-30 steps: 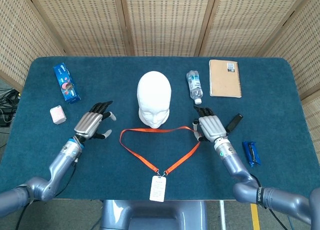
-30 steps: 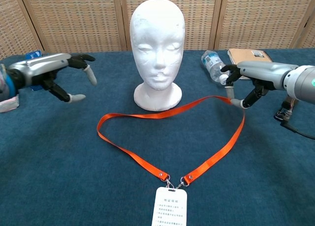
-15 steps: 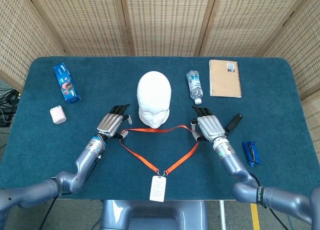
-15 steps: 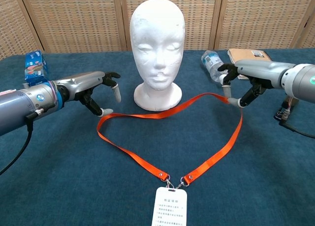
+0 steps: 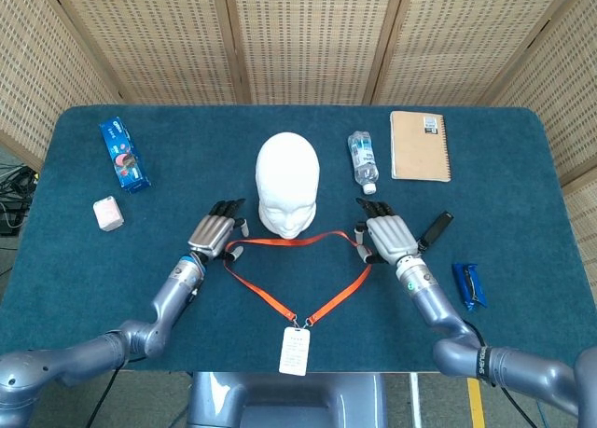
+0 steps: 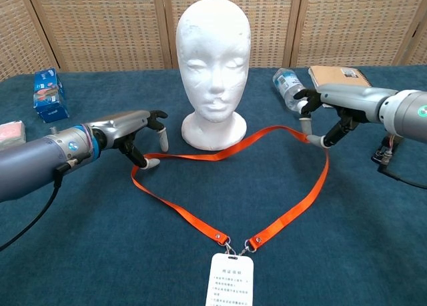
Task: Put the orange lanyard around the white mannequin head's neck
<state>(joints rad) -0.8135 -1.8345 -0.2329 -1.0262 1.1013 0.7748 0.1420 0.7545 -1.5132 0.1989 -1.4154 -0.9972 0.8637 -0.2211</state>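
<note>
The white mannequin head stands upright at the table's middle, face toward me. In front of its base lies the orange lanyard in a heart-shaped loop, its white badge at the near table edge. My right hand pinches the loop's right corner between thumb and a finger and holds it slightly off the cloth. My left hand is at the loop's left corner, fingers apart; its thumb tip touches the strap without gripping it.
A water bottle and a brown notebook lie behind my right hand. A black item and a blue wrapper are to its right. A blue packet and a pink block sit far left.
My left hand has swung right from the open cloth to the loop's left corner. My right hand has barely moved and still holds the right corner.
</note>
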